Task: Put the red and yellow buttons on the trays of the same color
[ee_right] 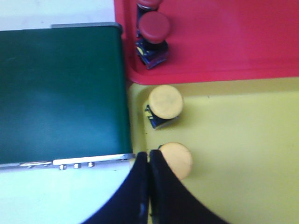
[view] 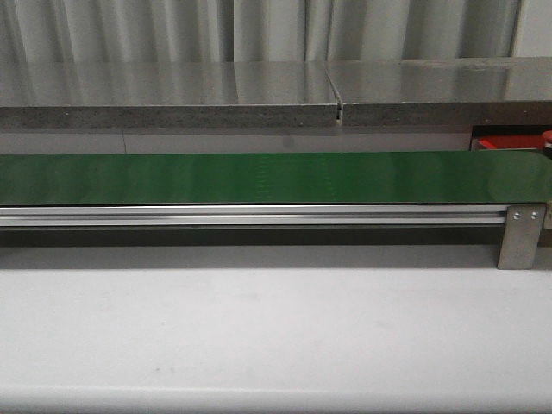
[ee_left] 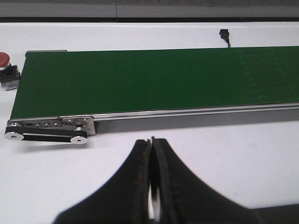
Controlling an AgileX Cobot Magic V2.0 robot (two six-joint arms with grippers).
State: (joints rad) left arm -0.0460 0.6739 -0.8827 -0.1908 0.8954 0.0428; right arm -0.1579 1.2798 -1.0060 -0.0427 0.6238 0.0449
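In the right wrist view a red tray (ee_right: 233,42) holds two red buttons, one in full (ee_right: 154,28) and one cut off at the frame edge (ee_right: 148,3). Beside it a yellow tray (ee_right: 243,140) holds two yellow buttons (ee_right: 165,101) (ee_right: 177,159). My right gripper (ee_right: 149,154) is shut and empty, its tips by the yellow tray's edge beside the nearer yellow button. In the left wrist view another red button (ee_left: 3,59) stands on the white table past the belt's end. My left gripper (ee_left: 151,140) is shut and empty in front of the belt. The front view shows a sliver of the red tray (view: 509,142).
A long green conveyor belt (view: 259,177) on a metal rail crosses the table; its ends show in both wrist views (ee_left: 154,79) (ee_right: 60,93). A small black connector (ee_left: 224,33) lies behind the belt. A grey counter (view: 172,95) runs along the back.
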